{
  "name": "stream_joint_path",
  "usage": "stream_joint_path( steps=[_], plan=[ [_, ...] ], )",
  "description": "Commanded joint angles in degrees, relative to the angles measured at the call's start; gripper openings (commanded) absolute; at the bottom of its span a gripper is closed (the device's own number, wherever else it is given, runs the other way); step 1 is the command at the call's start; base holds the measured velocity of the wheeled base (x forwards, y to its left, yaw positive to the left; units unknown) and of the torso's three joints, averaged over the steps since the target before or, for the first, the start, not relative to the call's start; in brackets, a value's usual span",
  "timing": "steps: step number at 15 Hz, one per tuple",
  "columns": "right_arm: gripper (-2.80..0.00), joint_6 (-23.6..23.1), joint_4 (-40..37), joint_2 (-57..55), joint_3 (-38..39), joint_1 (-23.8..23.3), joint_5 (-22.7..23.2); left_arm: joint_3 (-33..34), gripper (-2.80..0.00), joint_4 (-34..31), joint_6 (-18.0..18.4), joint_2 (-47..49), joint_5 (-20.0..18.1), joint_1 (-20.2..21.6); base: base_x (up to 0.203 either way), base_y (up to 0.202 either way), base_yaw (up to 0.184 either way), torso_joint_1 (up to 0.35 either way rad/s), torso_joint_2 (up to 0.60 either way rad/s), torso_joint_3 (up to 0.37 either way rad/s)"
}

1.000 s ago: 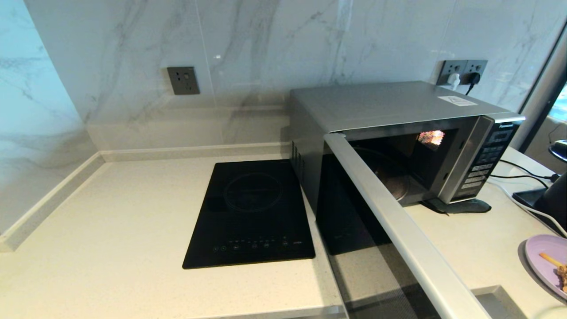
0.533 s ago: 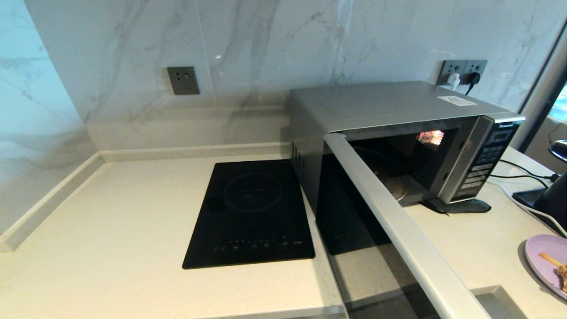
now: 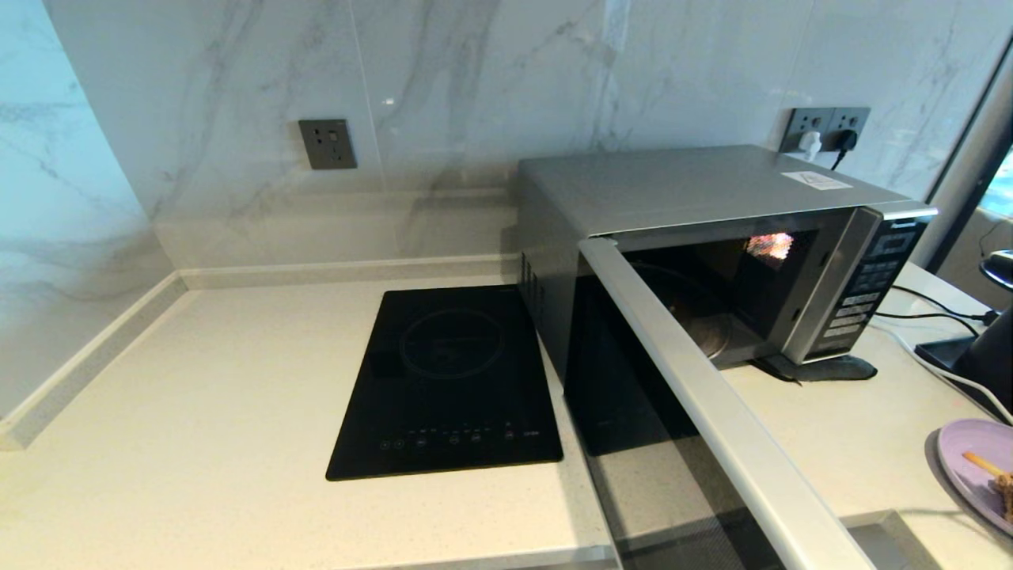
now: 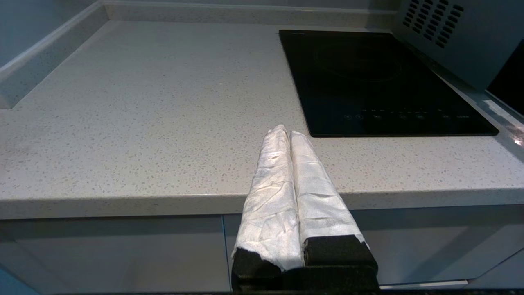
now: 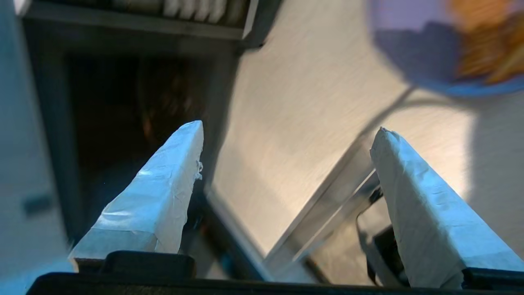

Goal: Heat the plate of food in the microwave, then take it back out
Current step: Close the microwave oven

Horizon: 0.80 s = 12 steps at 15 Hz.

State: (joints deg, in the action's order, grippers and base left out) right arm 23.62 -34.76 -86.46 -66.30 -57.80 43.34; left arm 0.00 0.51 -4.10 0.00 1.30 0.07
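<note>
Microwave point(image 3: 712, 198) door open btwn hob point(image 3: 451, 380) & plate point(image 3: 977, 467); right fingers point(image 5: 163, 196) spread, left pressed together.

Your left gripper point(image 4: 288, 133) hangs parked off the counter's point(image 4: 135, 114) front edge, its white-wrapped fingers point(image 4: 272, 180) pressed together. Your right gripper point(image 5: 286, 131) sits above the counter, its wrapped fingers point(image 5: 159, 192) spread wide, nothing between them.

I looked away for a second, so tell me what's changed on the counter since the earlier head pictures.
Almost nothing. The plate of food at the counter's right edge has hardly shifted, if at all. The microwave stays put, its door still swung open, and the black hob is unmoved. No gripper shows in the head view.
</note>
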Motion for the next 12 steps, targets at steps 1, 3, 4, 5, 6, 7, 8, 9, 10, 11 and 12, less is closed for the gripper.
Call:
stream_joint_path(
  steps=[1,3,4,5,6,7,8,9,10,11,12],
  plan=[
    [0.0,-0.59,-6.95,3.77,-4.97,6.78,2.9,0.0,-2.8,0.02,-0.03,0.09,0.02,0.01,0.0,0.0,0.0,0.0,0.0,0.0],
    [0.0,-0.68,-8.32,5.4,-6.18,13.69,3.78,0.0,-2.8,0.02,-0.03,0.09,0.02,0.01,0.0,0.0,0.0,0.0,0.0,0.0],
    [0.0,-0.6,-8.58,6.15,-6.38,17.09,3.99,0.0,-2.8,0.02,-0.03,0.09,0.02,0.01,0.0,0.0,0.0,0.0,0.0,0.0],
    [0.0,-0.55,-8.71,6.72,-6.47,20.09,4.11,0.0,-2.8,0.02,-0.03,0.09,0.02,0.01,0.0,0.0,0.0,0.0,0.0,0.0],
    [0.0,-0.48,-8.78,7.4,-6.39,22.92,4.18,0.0,-2.8,0.02,-0.03,0.09,0.02,0.01,0.0,0.0,0.0,0.0,0.0,0.0],
    [0.0,-0.45,-8.81,8.13,-6.32,25.41,4.4,0.0,-2.8,0.02,-0.03,0.09,0.02,0.01,0.0,0.0,0.0,0.0,0.0,0.0],
    [0.0,-0.43,-8.77,9.21,-6.36,27.44,5.59,0.0,-2.8,0.02,-0.03,0.09,0.02,0.01,0.0,0.0,0.0,0.0,0.0,0.0],
    [0.0,-0.52,-8.75,9.97,-6.87,29.25,7.89,0.0,-2.8,0.02,-0.03,0.09,0.02,0.01,0.0,0.0,0.0,0.0,0.0,0.0],
    [0.0,-0.56,-8.74,10.35,-7.83,31.06,8.69,0.0,-2.8,0.02,-0.03,0.09,0.02,0.01,0.0,0.0,0.0,0.0,0.0,0.0],
    [0.0,-0.53,-8.79,10.46,-9.12,33.3,8.92,0.0,-2.8,0.02,-0.03,0.09,0.02,0.01,0.0,0.0,0.0,0.0,0.0,0.0],
    [0.0,-0.45,-8.83,10.5,-10.33,35.54,9.0,0.0,-2.8,0.02,-0.03,0.09,0.02,0.01,0.0,0.0,0.0,0.0,0.0,0.0]
  ],
)
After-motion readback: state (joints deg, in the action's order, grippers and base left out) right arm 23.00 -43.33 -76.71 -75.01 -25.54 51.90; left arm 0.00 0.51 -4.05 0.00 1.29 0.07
